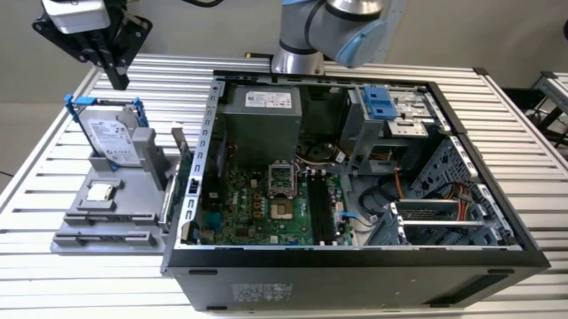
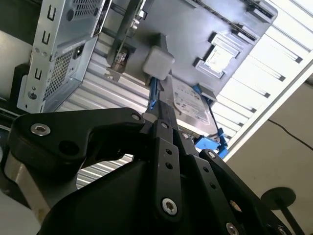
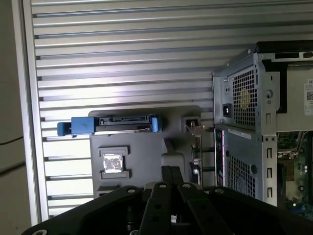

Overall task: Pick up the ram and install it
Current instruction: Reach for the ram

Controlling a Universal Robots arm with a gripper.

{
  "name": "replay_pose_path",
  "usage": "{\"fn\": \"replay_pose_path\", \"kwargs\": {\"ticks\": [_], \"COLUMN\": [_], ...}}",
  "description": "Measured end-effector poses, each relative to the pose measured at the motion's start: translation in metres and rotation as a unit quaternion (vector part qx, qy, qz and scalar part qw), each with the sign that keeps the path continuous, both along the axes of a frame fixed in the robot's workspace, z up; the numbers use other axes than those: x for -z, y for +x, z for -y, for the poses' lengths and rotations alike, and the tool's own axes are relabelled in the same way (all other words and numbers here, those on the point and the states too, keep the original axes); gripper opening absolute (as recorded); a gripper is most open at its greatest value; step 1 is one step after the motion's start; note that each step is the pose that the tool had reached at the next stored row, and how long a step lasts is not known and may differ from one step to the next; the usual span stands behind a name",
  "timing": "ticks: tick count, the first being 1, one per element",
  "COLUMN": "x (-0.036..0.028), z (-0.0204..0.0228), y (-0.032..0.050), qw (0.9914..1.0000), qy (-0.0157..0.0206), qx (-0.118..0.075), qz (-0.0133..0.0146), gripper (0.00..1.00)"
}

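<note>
My gripper (image 1: 121,84) hangs high over the exterior view's left, above and behind the grey parts holder (image 1: 106,222). Its black fingers are pressed together with nothing between them, and both wrist views show them the same way (image 3: 171,170) (image 2: 163,111). I cannot make out the ram among the parts on the holder. The open computer case (image 1: 355,256) lies to the right. Inside it is the green motherboard (image 1: 257,206) with its long black slots (image 1: 320,207). In the first wrist view the holder (image 3: 146,147) lies straight below my fingers.
The holder carries a silver hard drive in a blue frame (image 1: 111,136), a small square chip (image 1: 100,193) and a card with a metal bracket (image 1: 182,173) close to the case wall. The arm's base (image 1: 297,60) stands behind the case. The slatted table (image 1: 36,266) runs all round.
</note>
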State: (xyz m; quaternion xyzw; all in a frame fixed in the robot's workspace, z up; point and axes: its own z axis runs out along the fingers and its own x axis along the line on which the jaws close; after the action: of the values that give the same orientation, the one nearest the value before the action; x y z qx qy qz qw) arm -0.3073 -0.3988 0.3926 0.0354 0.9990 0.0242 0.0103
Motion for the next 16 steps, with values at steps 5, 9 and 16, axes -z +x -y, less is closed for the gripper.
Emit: {"fn": "replay_pose_path", "kwargs": {"ticks": [5, 9, 16], "x": [0.0, 0.0, 0.0], "z": [0.0, 0.0, 0.0], "y": [-0.0092, -0.0164, -0.0328], "qw": [1.0, 1.0, 1.0], "qy": [0.0, 0.0, 0.0], "qx": [0.0, 0.0, 0.0], "qz": [0.0, 0.0, 0.0], "gripper": [0.0, 0.0, 0.0]}}
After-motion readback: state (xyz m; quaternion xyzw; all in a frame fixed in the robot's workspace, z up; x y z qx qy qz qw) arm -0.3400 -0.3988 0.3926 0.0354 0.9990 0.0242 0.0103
